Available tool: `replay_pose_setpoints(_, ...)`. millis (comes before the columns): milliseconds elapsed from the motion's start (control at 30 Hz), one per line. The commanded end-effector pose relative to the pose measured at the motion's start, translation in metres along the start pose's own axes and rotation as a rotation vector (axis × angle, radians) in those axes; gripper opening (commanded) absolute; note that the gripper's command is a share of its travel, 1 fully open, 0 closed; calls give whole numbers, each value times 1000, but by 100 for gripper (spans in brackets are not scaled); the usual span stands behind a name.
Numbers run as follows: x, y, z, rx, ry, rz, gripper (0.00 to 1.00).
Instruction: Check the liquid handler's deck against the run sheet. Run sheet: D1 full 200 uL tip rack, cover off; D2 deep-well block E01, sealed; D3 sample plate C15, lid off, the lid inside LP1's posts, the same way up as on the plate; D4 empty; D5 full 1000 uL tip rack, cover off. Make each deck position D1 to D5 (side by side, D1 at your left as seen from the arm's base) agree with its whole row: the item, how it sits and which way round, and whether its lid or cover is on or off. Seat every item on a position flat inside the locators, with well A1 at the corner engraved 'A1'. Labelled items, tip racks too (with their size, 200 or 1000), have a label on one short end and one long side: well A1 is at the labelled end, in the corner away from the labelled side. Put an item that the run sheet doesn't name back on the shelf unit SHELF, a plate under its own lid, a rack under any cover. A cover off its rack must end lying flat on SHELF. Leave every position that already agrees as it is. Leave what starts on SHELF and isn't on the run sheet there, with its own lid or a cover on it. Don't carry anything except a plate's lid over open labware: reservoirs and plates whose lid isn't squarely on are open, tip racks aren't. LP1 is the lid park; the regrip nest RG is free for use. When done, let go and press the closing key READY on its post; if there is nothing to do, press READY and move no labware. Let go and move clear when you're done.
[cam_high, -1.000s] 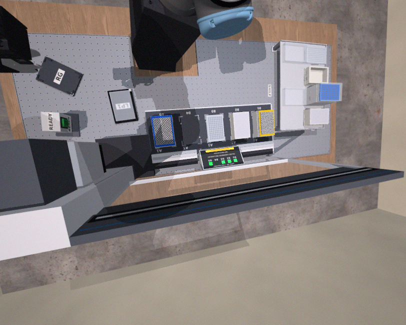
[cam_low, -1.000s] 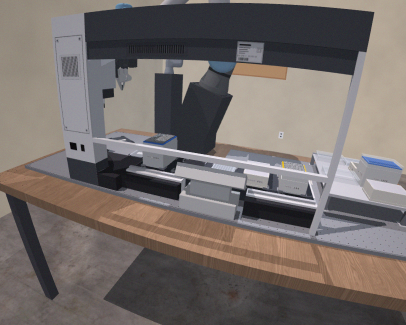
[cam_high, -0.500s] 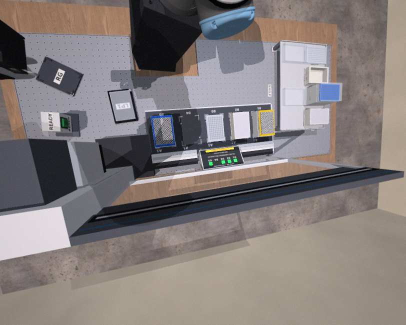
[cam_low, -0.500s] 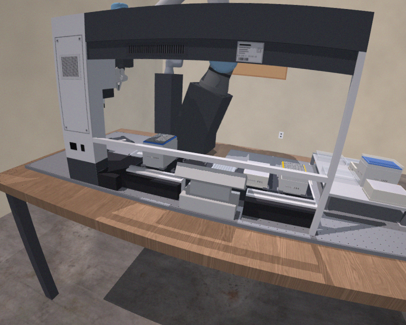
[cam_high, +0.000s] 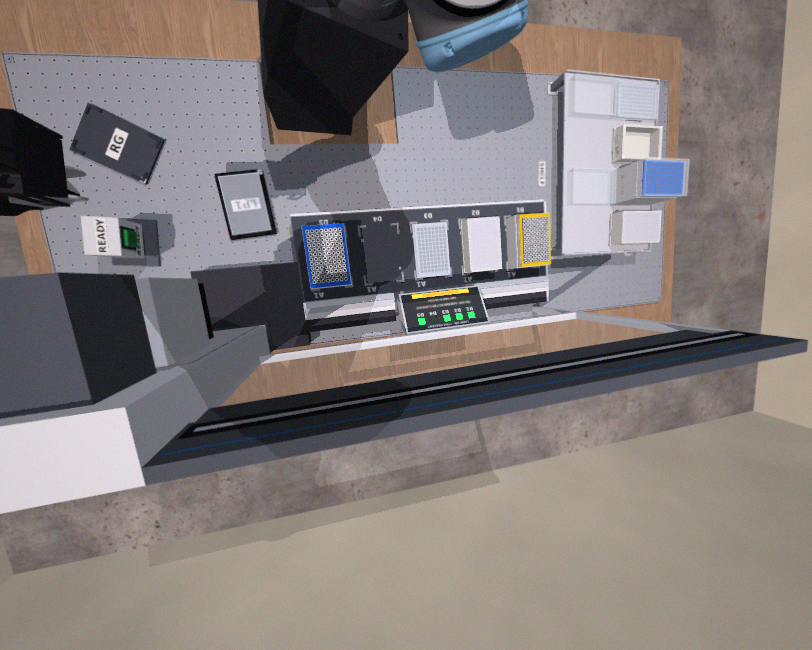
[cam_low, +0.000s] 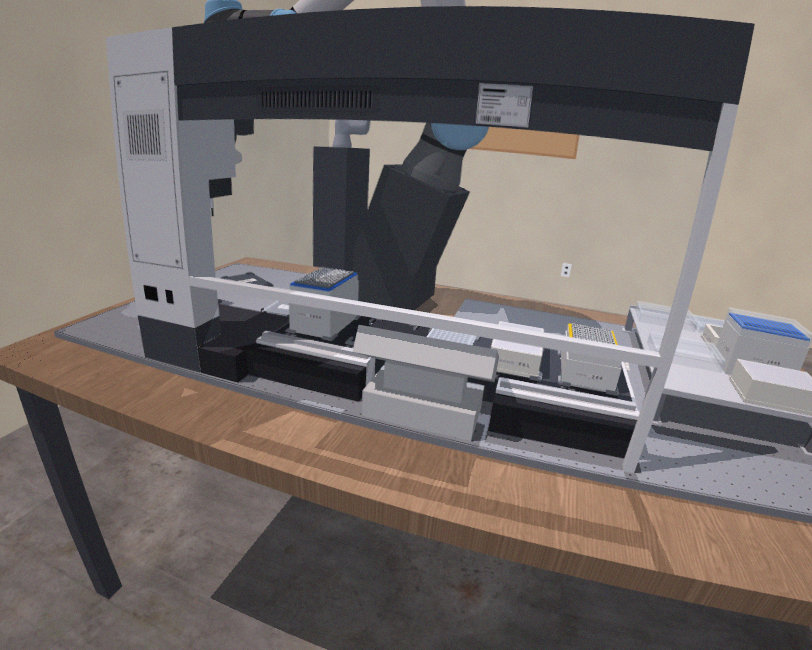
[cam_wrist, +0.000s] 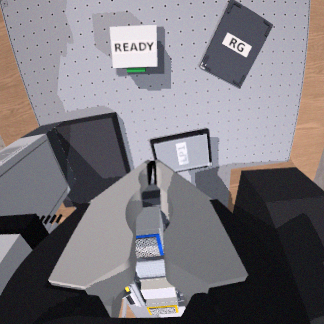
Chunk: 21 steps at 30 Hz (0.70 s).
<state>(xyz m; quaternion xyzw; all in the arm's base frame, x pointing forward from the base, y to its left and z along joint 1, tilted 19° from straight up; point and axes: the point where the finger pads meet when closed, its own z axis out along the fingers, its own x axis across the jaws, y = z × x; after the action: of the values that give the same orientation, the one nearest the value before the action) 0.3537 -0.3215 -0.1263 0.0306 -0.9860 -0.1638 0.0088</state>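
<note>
Two jaws of the gripper (cam_wrist: 150, 167) are pressed together on nothing, at the wrist view's centre. Upper left of that view, the READY key (cam_wrist: 135, 70) sits under its sign. LP1's lid park (cam_high: 245, 203) lies left of the deck in the top view.

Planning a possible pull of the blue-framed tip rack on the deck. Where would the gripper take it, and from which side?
Across the two long sides of the blue-framed tip rack, coming straight down from above. It stands tall and upright, the neighbouring D4 position is bare, and the gantry bar crosses its front. The gripper is shut and holds nothing.
</note>
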Motion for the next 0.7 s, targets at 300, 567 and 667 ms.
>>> replay_pose_setpoints(300, -32, 2, 0, -2, 0, 5, 0)
replay_pose_setpoints(567, -30, 4, 14, -6, 3, 6, 0)
replay_pose_setpoints(667, -30, 4, 19, -6, 2, 6, 0)
